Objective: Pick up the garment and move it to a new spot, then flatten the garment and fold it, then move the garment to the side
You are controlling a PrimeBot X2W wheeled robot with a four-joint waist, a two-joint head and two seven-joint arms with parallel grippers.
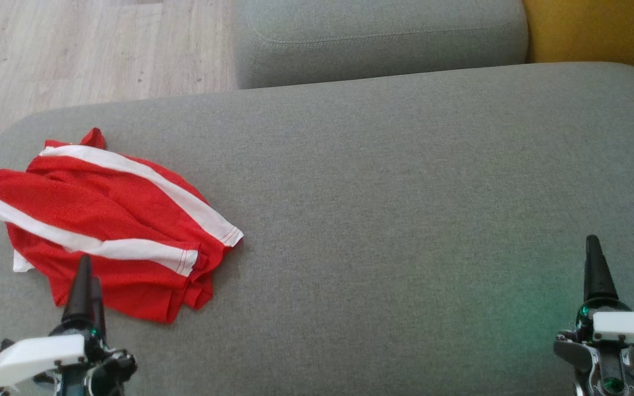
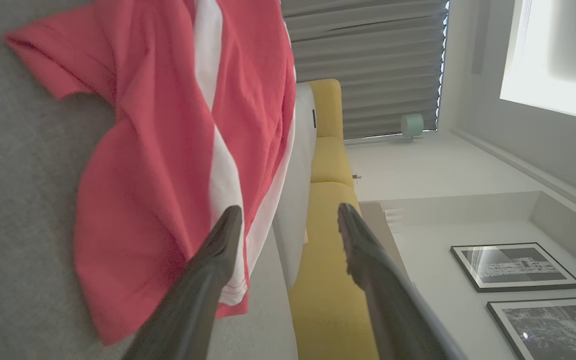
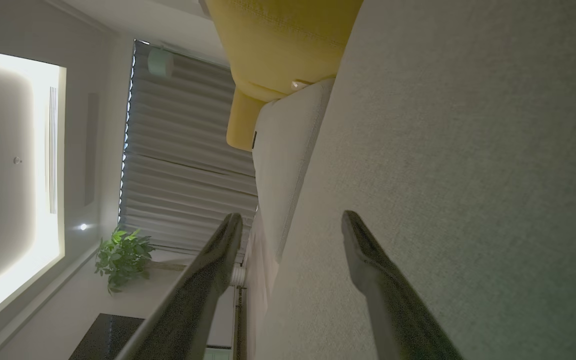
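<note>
Nothing done yet, by the look of it. Garment (image 1: 108, 220) lies crumpled on the sofa (image 1: 405, 192), just ahead of your left hand (image 2: 288, 215), whose fingers are apart and empty. Right hand (image 3: 290, 217) sits well clear of it, also apart and empty. Pick-up, move, flatten, fold and set-aside all remain.

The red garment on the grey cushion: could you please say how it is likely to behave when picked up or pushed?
The red garment lies crumpled in soft overlapping folds, so it is probably floppy and would sag from one pinch. It looks thin and light. On the textured grey cushion it would likely bunch rather than slide if pushed.
</note>
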